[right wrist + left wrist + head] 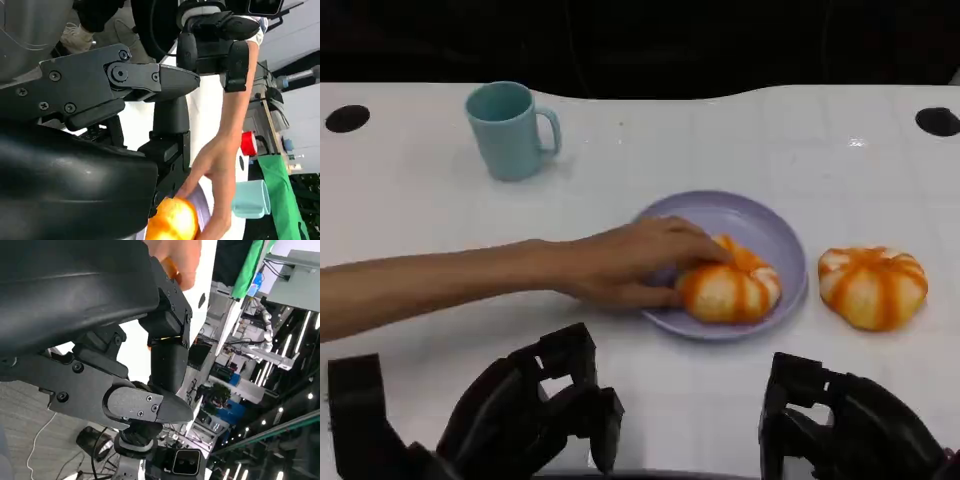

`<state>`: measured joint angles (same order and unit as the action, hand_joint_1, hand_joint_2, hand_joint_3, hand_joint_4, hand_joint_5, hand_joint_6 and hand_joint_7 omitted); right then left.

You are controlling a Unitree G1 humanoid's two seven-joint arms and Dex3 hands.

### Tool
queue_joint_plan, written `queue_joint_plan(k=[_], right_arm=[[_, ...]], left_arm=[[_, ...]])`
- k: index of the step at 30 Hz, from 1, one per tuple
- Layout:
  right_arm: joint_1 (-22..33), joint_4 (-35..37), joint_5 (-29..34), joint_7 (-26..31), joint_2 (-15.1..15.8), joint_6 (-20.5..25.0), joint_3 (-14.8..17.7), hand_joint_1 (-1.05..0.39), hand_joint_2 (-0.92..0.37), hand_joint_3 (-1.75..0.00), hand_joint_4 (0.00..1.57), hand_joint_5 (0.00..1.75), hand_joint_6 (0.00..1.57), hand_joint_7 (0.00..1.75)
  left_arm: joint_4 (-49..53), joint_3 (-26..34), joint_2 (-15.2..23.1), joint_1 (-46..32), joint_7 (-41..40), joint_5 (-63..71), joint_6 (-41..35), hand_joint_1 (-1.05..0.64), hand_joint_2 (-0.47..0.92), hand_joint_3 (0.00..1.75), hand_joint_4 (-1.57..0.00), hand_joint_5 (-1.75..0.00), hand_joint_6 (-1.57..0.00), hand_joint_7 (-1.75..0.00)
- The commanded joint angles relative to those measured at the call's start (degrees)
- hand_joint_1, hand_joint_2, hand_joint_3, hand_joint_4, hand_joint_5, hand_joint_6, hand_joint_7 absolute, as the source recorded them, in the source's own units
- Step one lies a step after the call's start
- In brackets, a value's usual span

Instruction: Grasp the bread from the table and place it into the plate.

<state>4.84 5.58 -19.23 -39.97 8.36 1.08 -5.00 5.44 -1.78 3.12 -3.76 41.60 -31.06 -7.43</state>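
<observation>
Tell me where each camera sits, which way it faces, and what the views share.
Head view: high on the robot, facing down at the table; both hands low, left hand, right hand.
Left wrist view: behind the left hand, facing a room beyond the table.
Right wrist view: behind the right hand, facing the plate.
Shared: person's hand on a bread, teal mug.

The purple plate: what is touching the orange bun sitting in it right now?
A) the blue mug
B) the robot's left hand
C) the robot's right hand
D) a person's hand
D: a person's hand reaches in and rests on the bun in the plate.
</observation>
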Motion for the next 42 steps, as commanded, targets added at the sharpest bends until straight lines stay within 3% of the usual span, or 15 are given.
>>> queue_joint_plan(k=[1,32,42], right_arm=[[-0.4,0.2,-0.1,-0.3,0.4,0.1,0.3,-0.49,-0.92,-0.46,0.62,1.75,0.45,1.70],[-0.5,0.0,-0.2,-0.3,0.5,0.4,0.2,-0.50,-0.92,-0.46,0.60,1.75,0.44,1.69],[-0.8,1.0,0.2,-0.3,0.0,-1.4,0.2,-0.49,-0.92,-0.48,0.61,1.75,0.44,1.70]], left_arm=[[-0.2,0.7,0.8,0.1,0.7,0.3,0.1,-0.66,0.92,0.19,-0.90,-1.75,-0.69,-1.75],[-0.4,0.9,0.8,0.2,1.1,-0.1,-0.7,-0.65,0.92,0.19,-0.90,-1.75,-0.68,-1.75],[0.1,0.9,0.9,0.5,1.2,0.3,-0.2,-0.66,0.92,0.19,-0.90,-1.75,-0.69,-1.75]])
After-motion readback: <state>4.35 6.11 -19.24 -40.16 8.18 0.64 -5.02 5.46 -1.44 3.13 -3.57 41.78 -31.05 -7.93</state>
